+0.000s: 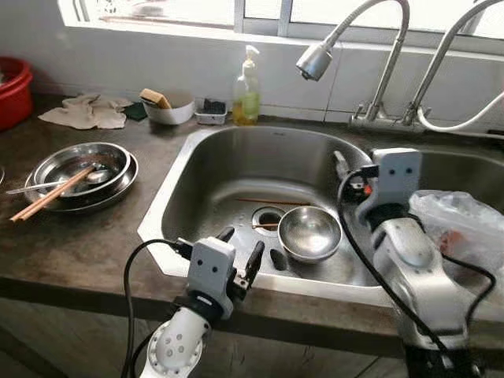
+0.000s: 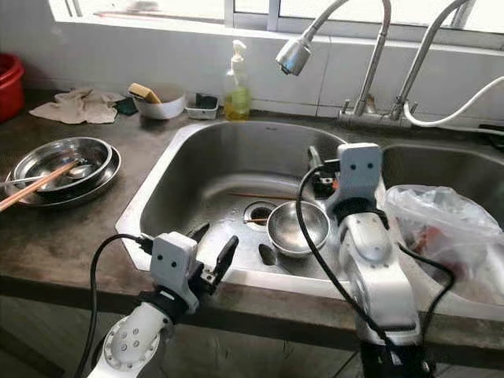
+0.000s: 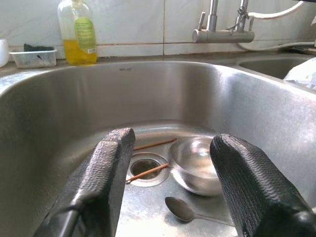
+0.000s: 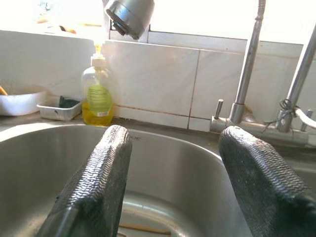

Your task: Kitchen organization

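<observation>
Here, at a kitchen sink (image 1: 206, 169), both my grippers hang with fingers spread and nothing between them. My left gripper (image 1: 242, 253) is poised above the sink's near rim, fingertips pointing into the basin; my right gripper (image 2: 316, 167) reaches farther in, over the basin's right side, aimed at the back wall.

On the basin floor sits a small steel bowl (image 1: 309, 233), upright, just right of the drain (image 1: 268, 218). A spoon (image 3: 190, 211) lies beside the bowl on its near side, and two chopsticks (image 3: 146, 173) rest in the basin: one across the drain, the other (image 3: 154, 144) flat on the floor just behind it. A curved tap (image 1: 317, 60) hangs above the basin, its spray head over the middle; a second tap (image 1: 441, 55) stands to its right, with a white hose (image 1: 465, 124) looping off it.

On the dark counter (image 1: 87, 244) to the left, two steel dishes (image 1: 79, 173) are stacked, with a pair of chopsticks (image 1: 49, 195) slanting out over the rim and a spoon (image 1: 55, 183) lying in the top dish. Behind them lie a crumpled cloth (image 1: 88, 110) and a red tub (image 1: 14, 90) at the far left. Along the back ledge stand a white bowl (image 1: 171, 108) holding a sponge (image 1: 155, 98), a small tray (image 1: 211, 111) with a dark scrubber, and a soap bottle (image 1: 246, 90) of yellow liquid. A clear plastic bag (image 1: 463, 224) lies bunched at the right of the sink, just beside my right arm.
</observation>
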Tool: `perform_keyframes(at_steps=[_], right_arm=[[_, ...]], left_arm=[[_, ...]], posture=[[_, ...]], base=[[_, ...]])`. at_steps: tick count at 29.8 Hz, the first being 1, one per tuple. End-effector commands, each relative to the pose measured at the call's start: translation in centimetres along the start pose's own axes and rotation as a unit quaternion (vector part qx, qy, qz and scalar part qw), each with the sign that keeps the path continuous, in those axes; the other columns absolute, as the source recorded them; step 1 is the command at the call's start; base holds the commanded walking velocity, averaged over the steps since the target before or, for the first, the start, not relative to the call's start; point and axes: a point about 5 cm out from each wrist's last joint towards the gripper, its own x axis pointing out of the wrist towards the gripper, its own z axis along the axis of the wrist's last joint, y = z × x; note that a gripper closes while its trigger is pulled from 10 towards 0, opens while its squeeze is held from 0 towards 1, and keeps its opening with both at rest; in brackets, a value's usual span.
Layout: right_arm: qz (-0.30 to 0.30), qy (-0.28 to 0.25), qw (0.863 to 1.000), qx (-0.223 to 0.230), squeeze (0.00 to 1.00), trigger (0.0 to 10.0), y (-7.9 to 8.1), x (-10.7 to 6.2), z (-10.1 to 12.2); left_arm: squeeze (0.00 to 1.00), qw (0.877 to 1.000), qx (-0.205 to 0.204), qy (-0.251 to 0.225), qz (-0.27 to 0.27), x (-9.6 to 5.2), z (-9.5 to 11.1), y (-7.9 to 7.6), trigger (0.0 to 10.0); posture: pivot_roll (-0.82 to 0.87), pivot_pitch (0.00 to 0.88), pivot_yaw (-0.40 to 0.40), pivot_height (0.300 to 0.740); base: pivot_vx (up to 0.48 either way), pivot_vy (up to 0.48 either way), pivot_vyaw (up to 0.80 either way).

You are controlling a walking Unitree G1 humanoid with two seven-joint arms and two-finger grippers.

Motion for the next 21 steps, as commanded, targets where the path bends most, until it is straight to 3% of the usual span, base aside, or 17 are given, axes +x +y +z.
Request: perform_keyframes(at_steps=[1,12,21], right_arm=[[0.008,-0.004,1.0,-0.007,0.0,10.0,0.3,-1.0,0.1],[-0.002,-0.006,1.0,0.006,0.0,10.0,0.6,-3.2,-0.4],[-0.005,-0.014,1.0,0.018,0.0,10.0,1.2,-3.7,-0.3]], left_arm=[[0.0,1.0,0.001,-0.004,0.006,0.1,0.1,0.0,10.0],[0.0,1.0,-0.001,-0.012,0.014,-0.1,0.4,0.2,10.0],[0.0,1.0,0.001,-0.016,0.013,-0.1,0.6,0.4,10.0]], posture=[[0.01,0.023,-0.065,0.74],[0.02,0.011,-0.053,0.74],[0.02,0.006,-0.048,0.74]], base=[[0.0,0.0,0.0],[0.0,0.0,0.0],[-0.057,0.0,0.0]])
